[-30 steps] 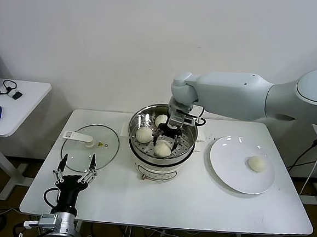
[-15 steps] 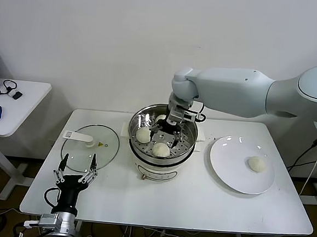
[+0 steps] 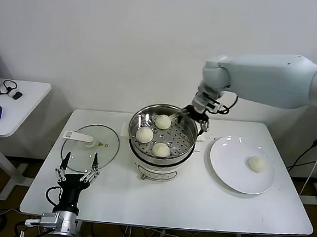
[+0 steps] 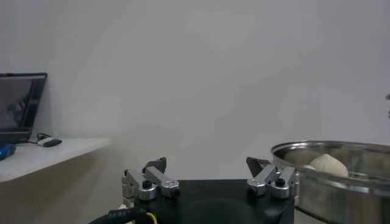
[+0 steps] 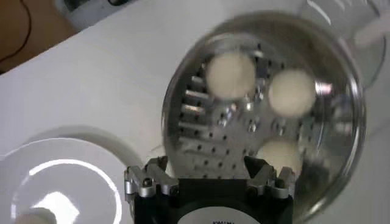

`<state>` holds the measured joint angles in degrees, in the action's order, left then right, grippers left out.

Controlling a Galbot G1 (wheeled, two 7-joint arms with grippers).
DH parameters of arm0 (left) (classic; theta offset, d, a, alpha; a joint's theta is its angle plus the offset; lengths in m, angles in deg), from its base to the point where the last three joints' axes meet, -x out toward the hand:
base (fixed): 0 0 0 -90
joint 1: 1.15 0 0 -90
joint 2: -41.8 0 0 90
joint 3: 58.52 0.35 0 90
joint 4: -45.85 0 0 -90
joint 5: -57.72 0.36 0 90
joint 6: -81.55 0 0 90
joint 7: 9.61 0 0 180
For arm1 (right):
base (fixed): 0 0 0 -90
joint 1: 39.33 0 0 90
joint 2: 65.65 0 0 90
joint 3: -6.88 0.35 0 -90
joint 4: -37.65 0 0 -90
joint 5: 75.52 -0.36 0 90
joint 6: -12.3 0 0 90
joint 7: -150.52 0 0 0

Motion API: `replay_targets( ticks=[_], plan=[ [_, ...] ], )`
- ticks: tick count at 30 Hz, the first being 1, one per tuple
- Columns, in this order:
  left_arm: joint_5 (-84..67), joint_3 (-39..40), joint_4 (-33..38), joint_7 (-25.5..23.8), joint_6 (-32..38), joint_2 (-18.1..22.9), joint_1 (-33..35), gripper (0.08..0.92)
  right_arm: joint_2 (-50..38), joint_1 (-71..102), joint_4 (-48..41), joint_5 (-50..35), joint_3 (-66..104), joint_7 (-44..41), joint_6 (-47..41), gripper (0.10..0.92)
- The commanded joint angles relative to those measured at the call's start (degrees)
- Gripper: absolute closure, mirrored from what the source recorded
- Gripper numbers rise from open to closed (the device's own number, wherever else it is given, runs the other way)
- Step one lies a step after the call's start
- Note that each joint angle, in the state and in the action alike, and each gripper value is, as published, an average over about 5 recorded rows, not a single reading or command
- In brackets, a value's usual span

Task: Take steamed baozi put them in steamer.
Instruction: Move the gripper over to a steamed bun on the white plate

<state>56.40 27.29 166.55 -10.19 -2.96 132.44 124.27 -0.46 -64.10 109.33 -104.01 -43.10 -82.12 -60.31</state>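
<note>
The steel steamer [image 3: 139, 122] stands on its white cooker base at the table's middle. Three cream-white baozi lie in it: one at the back [image 3: 163, 121], one at the left [image 3: 144, 134], one at the front [image 3: 161, 149]. They also show in the right wrist view [image 5: 230, 73] [image 5: 292, 92] [image 5: 281, 156]. A fourth baozi [image 3: 256, 163] lies on the white plate [image 3: 226, 165] at the right. My right gripper [image 3: 192, 114] is open and empty above the steamer's back right rim. My left gripper [image 3: 77, 170] is open and empty, parked near the table's front left.
A round glass lid [image 3: 76, 156] with a white handle [image 3: 79, 137] lies flat left of the steamer. A small white side table [image 3: 28, 100] with a blue mouse stands further left. In the left wrist view the steamer rim [image 4: 323, 152] shows nearby.
My right gripper let go of the front baozi in the steamer, rose out of the basket and moved back and right, toward the plate side. The left arm has not moved.
</note>
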Motion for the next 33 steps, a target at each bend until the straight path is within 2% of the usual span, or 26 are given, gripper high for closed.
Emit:
replay_targets(
  ticks=[1,16,27,33],
  plan=[
    [0.09,0.41,-0.13,-0.04,0.06,0.07,-0.02,0.177,-10.49,-2.58,0.44,-10.22,-8.19,0.07,-19.98,0.203],
    [1.87,1.27,-1.92,0.25,0.66,0.99,0.24,0.177,-21.6,13.68,-10.76,1.77,2.17,-6.48,-12.46,0.203],
    [2.8,0.16,-2.31,0.53,1.67,1.5,1.76,0.177,-21.04,28.78,-26.27,11.1,16.72,-7.46,-7.91,0.203],
    [3.37,0.18,-2.69,0.68,2.1,1.83,2.46,0.177,-19.57,33.75,-31.74,14.7,22.91,-7.39,-6.79,0.203]
  ],
)
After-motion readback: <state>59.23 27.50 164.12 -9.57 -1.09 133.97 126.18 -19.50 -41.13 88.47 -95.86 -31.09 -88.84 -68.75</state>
